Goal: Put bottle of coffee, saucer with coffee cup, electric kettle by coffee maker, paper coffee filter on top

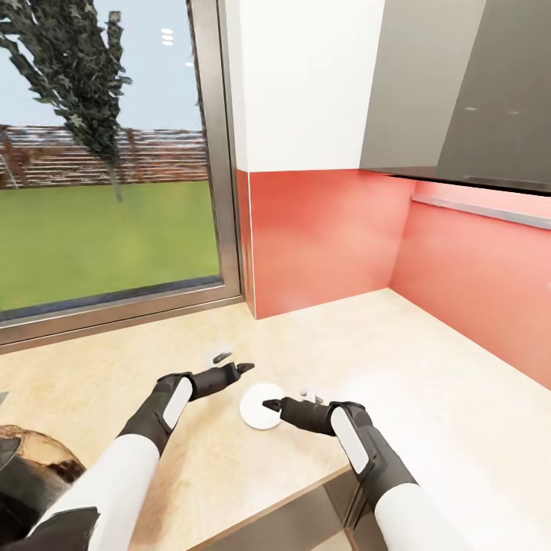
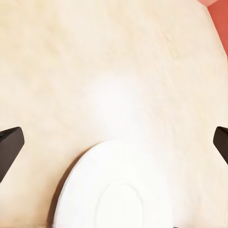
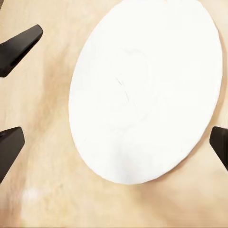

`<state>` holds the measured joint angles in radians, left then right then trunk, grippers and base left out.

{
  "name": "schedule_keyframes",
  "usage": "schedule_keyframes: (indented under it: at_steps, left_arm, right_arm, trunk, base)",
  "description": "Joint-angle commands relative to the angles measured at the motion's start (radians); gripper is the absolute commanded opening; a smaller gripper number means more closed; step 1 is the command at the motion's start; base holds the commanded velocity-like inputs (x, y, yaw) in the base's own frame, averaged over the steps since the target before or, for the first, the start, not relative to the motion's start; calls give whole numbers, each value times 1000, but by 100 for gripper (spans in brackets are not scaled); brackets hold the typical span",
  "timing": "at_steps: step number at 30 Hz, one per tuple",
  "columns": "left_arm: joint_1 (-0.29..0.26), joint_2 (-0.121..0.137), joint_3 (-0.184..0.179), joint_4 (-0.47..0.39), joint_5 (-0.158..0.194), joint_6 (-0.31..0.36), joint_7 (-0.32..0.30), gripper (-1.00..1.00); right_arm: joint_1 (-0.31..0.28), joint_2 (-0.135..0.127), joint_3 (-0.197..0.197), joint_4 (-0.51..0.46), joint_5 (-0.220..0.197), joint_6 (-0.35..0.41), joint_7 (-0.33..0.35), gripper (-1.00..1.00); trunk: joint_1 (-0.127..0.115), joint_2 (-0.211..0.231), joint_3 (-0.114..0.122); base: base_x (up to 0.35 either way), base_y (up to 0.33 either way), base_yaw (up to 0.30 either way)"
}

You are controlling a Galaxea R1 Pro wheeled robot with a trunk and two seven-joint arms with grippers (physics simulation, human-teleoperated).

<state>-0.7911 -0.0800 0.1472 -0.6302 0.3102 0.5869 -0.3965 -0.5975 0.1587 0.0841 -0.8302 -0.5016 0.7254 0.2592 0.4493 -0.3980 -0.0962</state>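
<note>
A white saucer (image 1: 256, 409) lies flat on the beige countertop (image 1: 428, 367), near its front edge. My right gripper (image 1: 289, 398) hovers over the saucer's right side, open, with its fingertips (image 3: 9, 152) standing wide on either side of the saucer (image 3: 142, 90). My left gripper (image 1: 233, 361) is just behind and left of the saucer, also open, with nothing between its fingertips (image 2: 9, 147). The saucer's rim (image 2: 114, 190) shows in the left wrist view below the gripper. No coffee maker, bottle, filter or cup is in view.
A dark, glossy rounded object (image 1: 30, 467) sits at the counter's near left. A large window (image 1: 99, 176) runs behind the counter on the left, and the red backsplash (image 1: 321, 229) forms a corner. A grey hood (image 1: 474, 92) hangs upper right. The counter's front edge (image 1: 275, 505) is close.
</note>
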Motion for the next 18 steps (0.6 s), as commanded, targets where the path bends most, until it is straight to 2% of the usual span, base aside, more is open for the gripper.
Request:
schedule_keyframes:
  at_steps: [1,18]
  left_arm:
    - [2,-2,6,0,3,9,-2,100]
    - [41,-9,5,1,4,11,-2,100]
  right_arm:
    - [0,2,0,3,8,6,0,100]
    - [1,4,0,8,8,6,0,100]
  trunk:
    - [1,-2,-2]
    - [1,-2,-2]
  base:
    - [0,0,0]
    - [0,0,0]
